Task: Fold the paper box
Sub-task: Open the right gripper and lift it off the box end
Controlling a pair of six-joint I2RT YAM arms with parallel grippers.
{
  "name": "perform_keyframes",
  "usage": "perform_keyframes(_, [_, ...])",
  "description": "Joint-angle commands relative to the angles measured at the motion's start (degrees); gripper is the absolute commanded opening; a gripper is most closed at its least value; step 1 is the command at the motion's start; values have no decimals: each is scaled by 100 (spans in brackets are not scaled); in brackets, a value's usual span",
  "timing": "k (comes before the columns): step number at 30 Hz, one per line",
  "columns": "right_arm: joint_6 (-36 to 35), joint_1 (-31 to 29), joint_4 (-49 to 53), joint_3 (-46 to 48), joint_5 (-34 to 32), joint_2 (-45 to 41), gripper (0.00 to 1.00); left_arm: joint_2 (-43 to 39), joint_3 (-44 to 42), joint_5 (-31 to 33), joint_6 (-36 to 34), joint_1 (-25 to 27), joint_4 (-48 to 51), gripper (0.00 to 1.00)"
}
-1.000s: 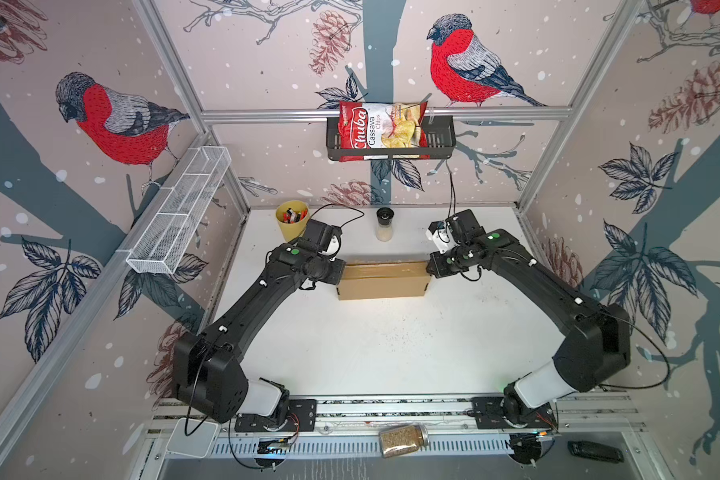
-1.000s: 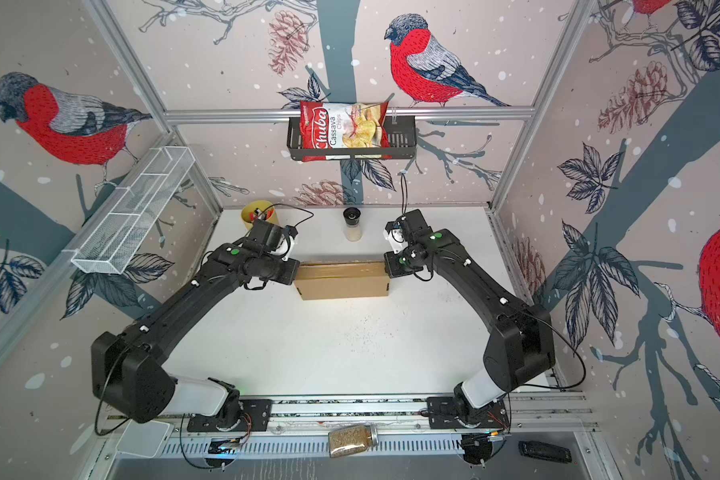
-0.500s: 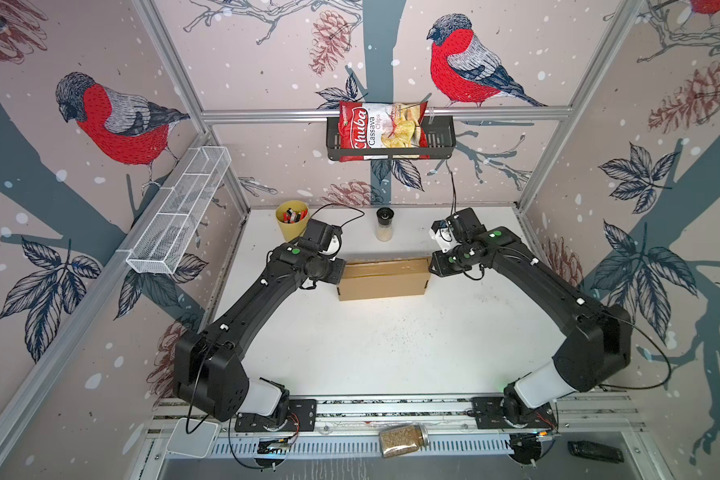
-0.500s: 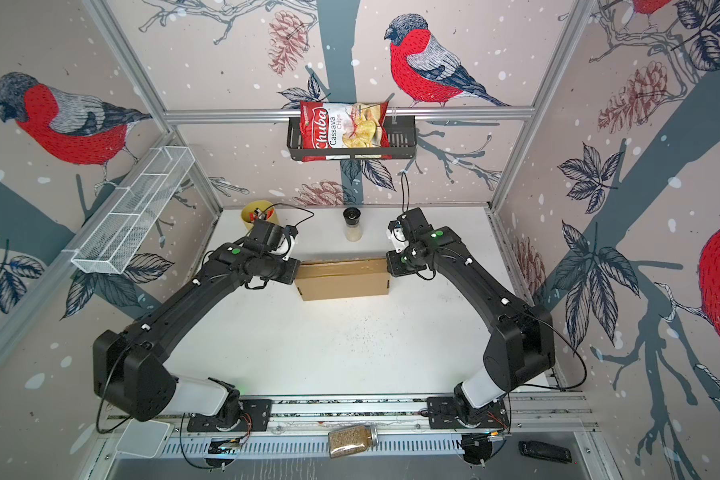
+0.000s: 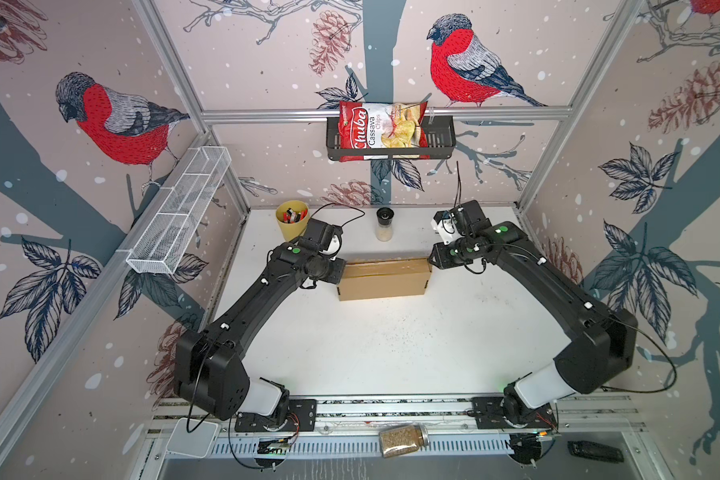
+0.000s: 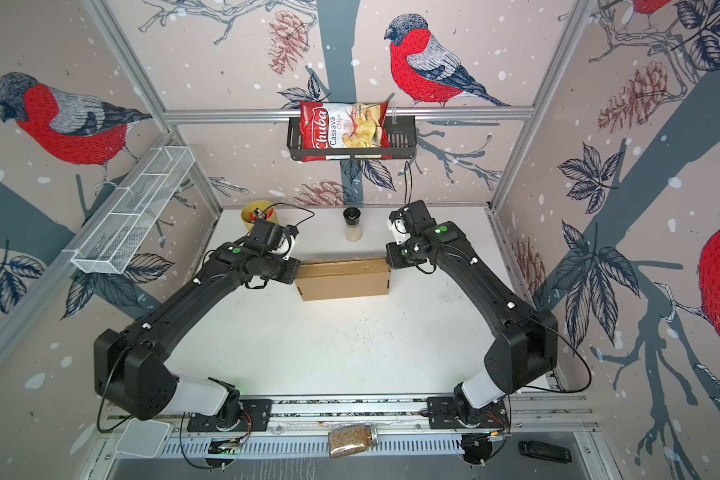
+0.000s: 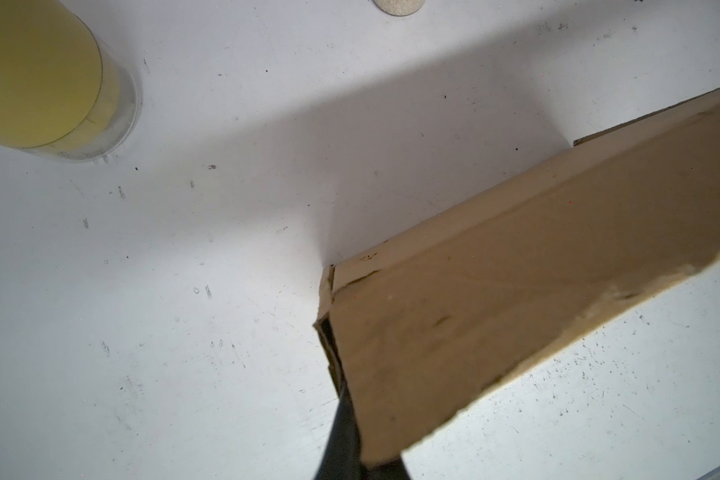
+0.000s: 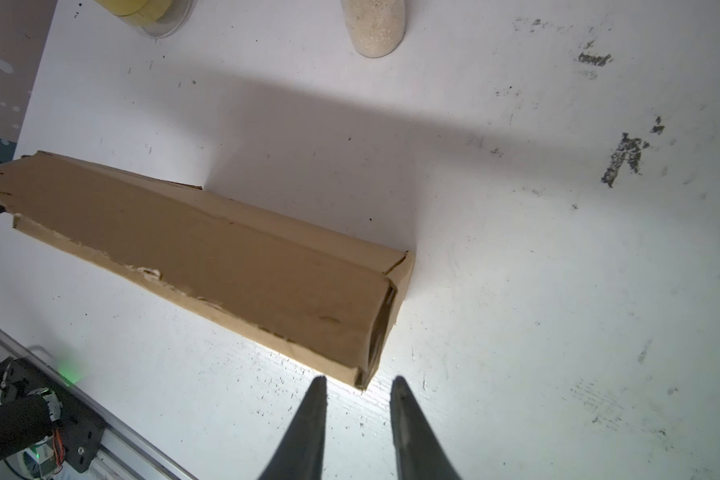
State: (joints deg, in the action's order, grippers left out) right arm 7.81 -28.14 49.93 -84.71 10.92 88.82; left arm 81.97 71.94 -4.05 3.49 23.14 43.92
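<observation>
My left gripper [image 7: 352,432] has its jaws pressed together on the left end wall of the paper box [image 5: 383,278]. One dark finger shows beside the cardboard at the bottom of the left wrist view, and the other is hidden behind it. My right gripper [image 8: 358,401] has its jaws spread a little and holds nothing. In the right wrist view the box's near corner sits just above the gap between them, close but apart. In both top views the box lies at centre on the white table [image 5: 391,353], long axis left to right, between my two wrists. Its right end shows a dark open slit, so I judge the right arm, being nearer, should close it. The yellow cup [image 5: 291,218] and the shaker jar [image 5: 384,226] stand higher in the frame, behind the box and out of the way.
</observation>
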Motion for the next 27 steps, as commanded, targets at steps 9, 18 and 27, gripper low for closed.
perform_keyframes(9, [-16,-71,-27,68,-165,145,16,38,-12,-87,-76,2,390,1])
perform_keyframes(18, [-49,-129,-69,249,-415,136,5,47,-13,-95,-94,-2,372,1])
perform_keyframes(27, [-61,-139,-187,470,-529,112,2,82,-57,-155,-103,-2,363,0])
